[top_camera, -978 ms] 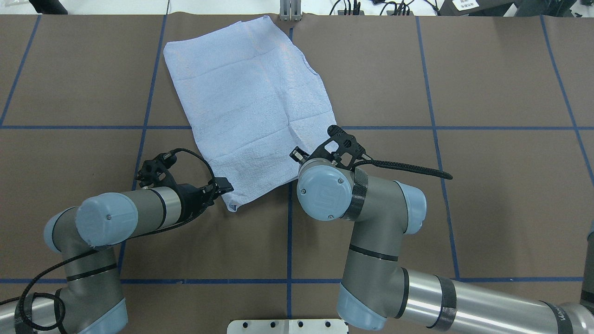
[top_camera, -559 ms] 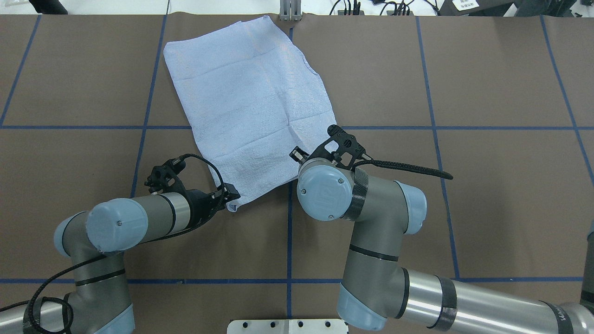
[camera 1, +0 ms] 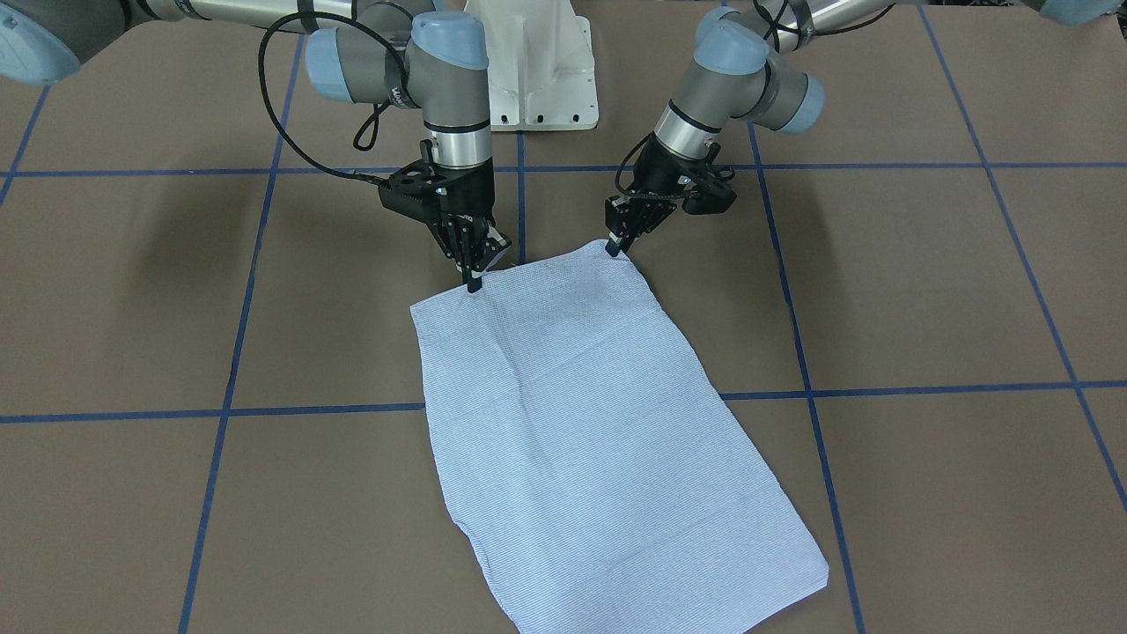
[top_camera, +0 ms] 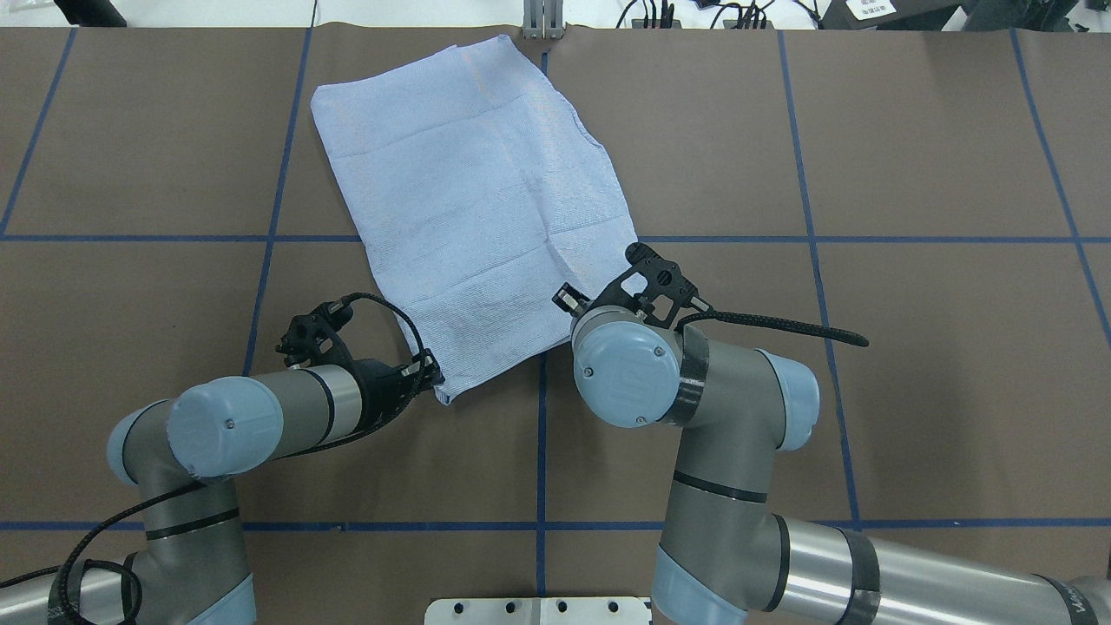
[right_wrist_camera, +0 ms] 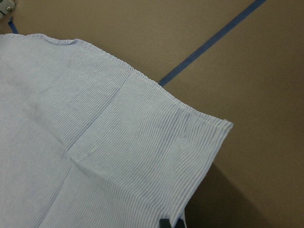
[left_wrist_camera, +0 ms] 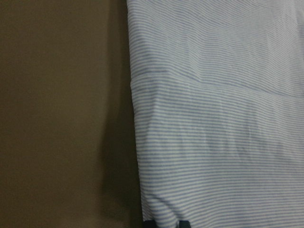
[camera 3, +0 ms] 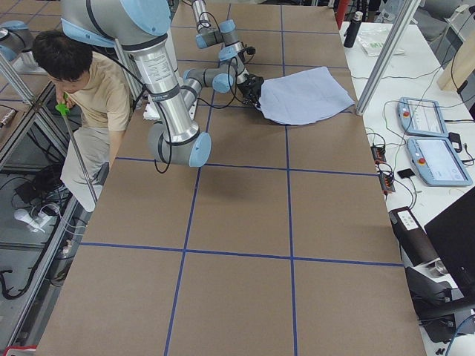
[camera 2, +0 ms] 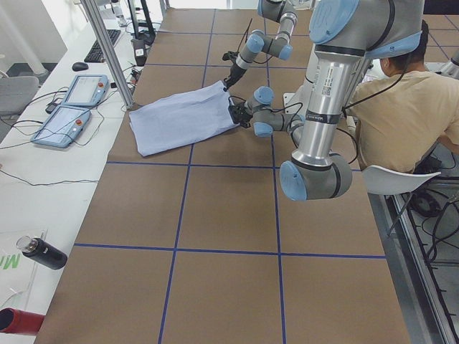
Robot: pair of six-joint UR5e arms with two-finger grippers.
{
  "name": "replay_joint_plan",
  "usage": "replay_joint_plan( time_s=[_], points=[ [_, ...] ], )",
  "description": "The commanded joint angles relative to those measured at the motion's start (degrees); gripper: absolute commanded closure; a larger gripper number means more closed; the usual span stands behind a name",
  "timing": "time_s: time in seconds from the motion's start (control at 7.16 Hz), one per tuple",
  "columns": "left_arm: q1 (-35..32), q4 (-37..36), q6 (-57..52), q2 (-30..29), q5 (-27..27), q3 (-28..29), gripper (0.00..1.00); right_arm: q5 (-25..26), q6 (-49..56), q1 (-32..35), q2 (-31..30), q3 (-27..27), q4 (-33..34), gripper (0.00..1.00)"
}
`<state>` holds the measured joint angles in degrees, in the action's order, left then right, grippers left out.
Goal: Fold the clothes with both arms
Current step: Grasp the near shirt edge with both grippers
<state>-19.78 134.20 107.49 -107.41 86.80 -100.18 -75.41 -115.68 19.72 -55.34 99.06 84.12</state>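
Observation:
The clothes are one light blue striped shirt (top_camera: 477, 191), folded into a flat rectangle on the brown table (top_camera: 911, 391). In the front-facing view the shirt (camera 1: 590, 440) has both arms at its robot-side edge. My left gripper (camera 1: 613, 249) is closing on one corner there, also seen in the overhead view as the left gripper (top_camera: 431, 378) at the near left corner. My right gripper (camera 1: 474, 283) is shut on the edge near the other corner; from overhead its wrist hides it. Both wrist views show striped cloth (left_wrist_camera: 213, 118) (right_wrist_camera: 95, 142) running in between the fingertips at the bottom edge.
Blue tape lines (top_camera: 540, 451) grid the table. The white pedestal base (camera 1: 533, 79) stands between the arms. A person (camera 2: 401, 107) sits behind the robot. Two teach pendants (camera 2: 72, 107) and a bottle (camera 2: 39, 252) lie on the side bench past the table's far edge.
My left gripper moved right and toward the robot onto the shirt's near left corner. The right arm shifted right and nearer, and the shirt slid slightly with it.

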Motion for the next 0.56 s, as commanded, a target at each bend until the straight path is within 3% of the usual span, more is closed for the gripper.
replay_joint_plan(
  time_s=[0.0, 0.14, 0.42],
  points=[
    [0.00, 0.01, 0.00, -1.47, -0.05, -0.46, 1.00, 1.22, 0.01, -1.78, -1.87, 2.18, -0.01, 1.00],
    [0.18, 0.01, -0.09, -2.88, -0.05, -0.80, 1.00, 2.97, -0.08, -3.53, -2.92, 4.02, -0.01, 1.00],
    [3.15, 0.01, -0.35, -4.30, -0.05, -3.86, 1.00, 8.41, -1.73, -11.59, -10.28, 13.66, 0.16, 1.00]
  ],
)
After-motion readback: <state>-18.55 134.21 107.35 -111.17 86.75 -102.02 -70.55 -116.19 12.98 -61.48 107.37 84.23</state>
